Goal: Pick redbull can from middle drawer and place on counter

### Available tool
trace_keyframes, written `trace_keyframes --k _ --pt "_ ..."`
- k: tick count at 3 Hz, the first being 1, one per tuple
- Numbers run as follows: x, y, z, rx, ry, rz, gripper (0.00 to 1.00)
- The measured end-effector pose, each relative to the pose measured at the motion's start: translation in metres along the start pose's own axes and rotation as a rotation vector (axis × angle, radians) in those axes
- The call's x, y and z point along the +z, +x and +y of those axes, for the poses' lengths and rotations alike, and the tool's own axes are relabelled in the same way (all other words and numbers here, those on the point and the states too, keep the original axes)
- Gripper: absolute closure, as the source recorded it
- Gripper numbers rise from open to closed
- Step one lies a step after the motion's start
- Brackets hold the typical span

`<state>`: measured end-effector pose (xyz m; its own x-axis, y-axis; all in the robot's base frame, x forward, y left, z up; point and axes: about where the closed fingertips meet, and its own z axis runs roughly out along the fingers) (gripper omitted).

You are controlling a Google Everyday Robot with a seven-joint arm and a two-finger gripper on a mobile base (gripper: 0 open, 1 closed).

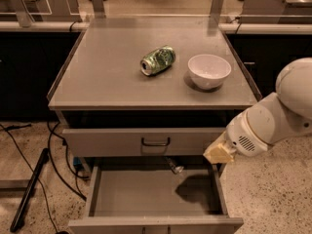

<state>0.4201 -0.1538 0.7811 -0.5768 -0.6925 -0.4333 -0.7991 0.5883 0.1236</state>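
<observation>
The white arm [273,123] is seen reaching in from the right edge, its thick rounded segments angled down and to the left beside the cabinet. It ends in the claw [219,152], a pale beige tip held just off the right end of the upper drawer front [122,141] and above the right rear corner of the open middle drawer [141,193]. The claw is turned away from the camera, so whether it is apart or together cannot be told. Nothing is seen to be held by it, and contact with the cabinet cannot be made out.

The redbull can [174,165] is found at the back of the middle drawer, near the centre and to the left of the claw, with only its shiny end and a little of its body shown below the upper drawer front. A dark shadow [195,191] is cast on the tray floor to the right of the can.

On the counter [97,77] a dented green can [157,60] is laid on its side, and a white bowl [209,70] is set upright just to its right; the two are apart.
</observation>
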Motion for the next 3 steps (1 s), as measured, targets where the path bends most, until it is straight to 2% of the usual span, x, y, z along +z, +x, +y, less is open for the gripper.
trace_keyframes --k 1,2,3 --pt "0.0365 0.0052 0.0148 0.194 -0.106 -0.097 1.0" --pt "0.0431 0.0019 0.0181 0.241 -0.127 -0.126 1.0" --pt "0.043 0.0019 0.0181 0.24 -0.127 -0.126 1.0"
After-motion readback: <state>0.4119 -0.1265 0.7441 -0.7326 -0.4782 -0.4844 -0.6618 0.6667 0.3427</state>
